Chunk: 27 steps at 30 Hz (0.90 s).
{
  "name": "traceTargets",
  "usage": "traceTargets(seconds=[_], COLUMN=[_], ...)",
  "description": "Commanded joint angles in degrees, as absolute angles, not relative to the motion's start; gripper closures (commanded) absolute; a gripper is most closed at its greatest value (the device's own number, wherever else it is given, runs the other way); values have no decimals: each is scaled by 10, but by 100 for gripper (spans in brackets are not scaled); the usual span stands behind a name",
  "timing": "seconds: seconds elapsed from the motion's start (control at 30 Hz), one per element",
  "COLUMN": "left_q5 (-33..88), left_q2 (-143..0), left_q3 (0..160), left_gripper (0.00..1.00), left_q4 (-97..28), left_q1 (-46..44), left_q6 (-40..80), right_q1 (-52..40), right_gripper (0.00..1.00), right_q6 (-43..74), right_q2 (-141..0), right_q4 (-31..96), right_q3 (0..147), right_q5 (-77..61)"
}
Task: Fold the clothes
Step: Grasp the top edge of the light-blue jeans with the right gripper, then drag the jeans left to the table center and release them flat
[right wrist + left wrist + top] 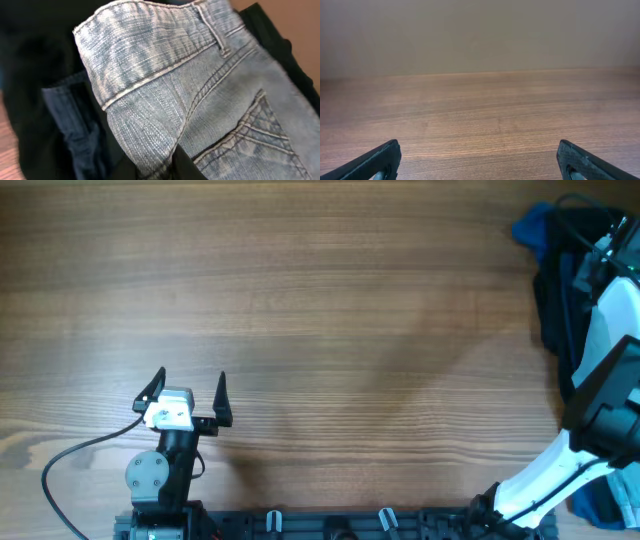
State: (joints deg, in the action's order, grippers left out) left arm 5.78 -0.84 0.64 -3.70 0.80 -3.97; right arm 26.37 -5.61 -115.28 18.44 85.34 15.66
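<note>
My right hand (pixel 167 170) is down on the pale blue denim garment (pixel 165 95), which lies on the dark clothes (pixel 553 300) at the surface's (pixel 320 300) right edge. I cannot tell if it grips. I should pinch only 1 layer at the waistband (pixel 150 55), then drag toward bare wood. My left hand (pixel 191 380) is spread wide, holding nothing.

Table (pixel 320 300): wooden top, mid-brown, fine grain running left to right in the overhead view, with a paler, broader-grained patch at the near left corner and soft, diffuse shadows across its right half. Wall (pixel 480 35): plain, matte, grey-beige, rising behind the table's far edge in the left wrist view. Light: even and mild, giving the wood a dull sheen.
</note>
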Motion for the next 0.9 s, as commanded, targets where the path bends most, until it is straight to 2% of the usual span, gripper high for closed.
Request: traceTargets(seconds=[0.0, 0.1, 0.23, 0.63, 0.87], left_q5=[53, 53, 53, 53, 53], left_q2=[-5, -5, -5, -5, -5], left_q3=[3, 3, 3, 3, 3], left_gripper=[0, 0, 0, 0, 0], left_q4=[-39, -39, -39, -39, -39], left_q1=[5, 5, 5, 5, 5], left_q6=[-36, -36, -36, -36, -36], right_q1=[257, 257, 235, -182, -299], right_gripper=[86, 95, 96, 96, 96], right_q6=[-29, -23, 15, 76, 144], right_q2=[-1119, -1119, -1118, -1115, -1115], right_q4=[182, 198, 202, 210, 281], right_q3=[874, 874, 874, 874, 873], right_q5=[83, 17, -140, -147, -146])
